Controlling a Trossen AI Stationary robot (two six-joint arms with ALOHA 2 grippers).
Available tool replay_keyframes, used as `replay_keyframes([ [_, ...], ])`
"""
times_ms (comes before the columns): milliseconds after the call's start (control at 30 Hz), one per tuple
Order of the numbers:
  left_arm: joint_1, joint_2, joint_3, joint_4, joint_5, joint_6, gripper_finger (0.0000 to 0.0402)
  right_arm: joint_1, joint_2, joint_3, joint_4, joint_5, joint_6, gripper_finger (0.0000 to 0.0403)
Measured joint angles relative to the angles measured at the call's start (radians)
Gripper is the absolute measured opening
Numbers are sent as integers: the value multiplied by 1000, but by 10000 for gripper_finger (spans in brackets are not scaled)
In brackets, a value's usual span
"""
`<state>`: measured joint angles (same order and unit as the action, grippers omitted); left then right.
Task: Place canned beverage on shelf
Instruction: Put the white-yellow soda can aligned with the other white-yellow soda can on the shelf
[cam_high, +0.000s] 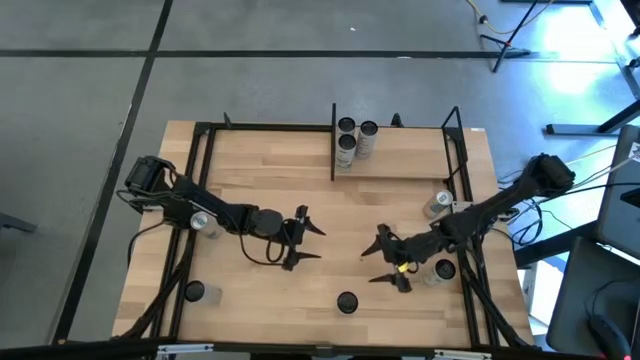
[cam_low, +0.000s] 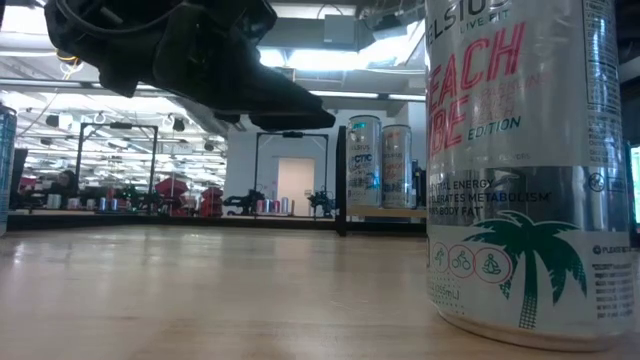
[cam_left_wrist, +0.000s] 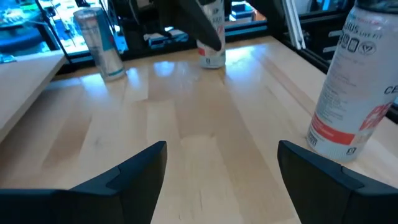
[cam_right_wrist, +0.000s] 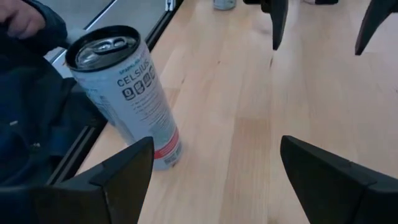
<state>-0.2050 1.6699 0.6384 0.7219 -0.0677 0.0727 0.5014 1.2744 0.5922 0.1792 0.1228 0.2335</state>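
Overhead view. Left gripper (cam_high: 305, 240) and right gripper (cam_high: 385, 262), both spread wide and holding nothing, hover at frame centre. A can (cam_high: 347, 302) stands lower centre; shelf (cam_high: 400, 165) upper centre carries three cans (cam_high: 346, 140).

the high view looks straight down over the whole wooden table (cam_high: 300, 200) and both arms. the low view sits at tabletop height, facing level across the wood, pressed close to a can (cam_low: 520, 160) near the front edge (cam_high: 346, 301). each wrist view looks forward, low over the tabletop, between its own dark fingers (cam_left_wrist: 134, 171) (cam_right_wrist: 118, 177); both catch that same can (cam_left_wrist: 357, 87) (cam_right_wrist: 127, 87).
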Motion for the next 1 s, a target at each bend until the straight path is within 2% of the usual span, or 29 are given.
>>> replay_keyframes([
  [333,11,0,0,-4,-3,12,290,-30,3,2,3,17,-6,333],
  [400,10,-1,0,-24,-40,8,290,-33,3,2,2,17,-6,333],
  [467,0,-27,0,-88,-121,5,290,-39,3,2,2,22,-7,333],
  [533,-10,-80,16,-213,-195,-14,290,-40,3,2,-3,26,-14,333],
  [633,-26,-188,77,-503,-286,-68,290,-44,3,2,-5,57,-52,333],
  [767,-33,-327,190,-914,-332,-211,290,-44,3,2,-13,105,-63,333],
  [867,-33,-405,269,-1144,-282,-317,290,-44,3,2,-15,113,-67,333],
  [1000,-36,-477,314,-1234,-96,-325,290,-44,3,3,-16,113,-82,333],
])
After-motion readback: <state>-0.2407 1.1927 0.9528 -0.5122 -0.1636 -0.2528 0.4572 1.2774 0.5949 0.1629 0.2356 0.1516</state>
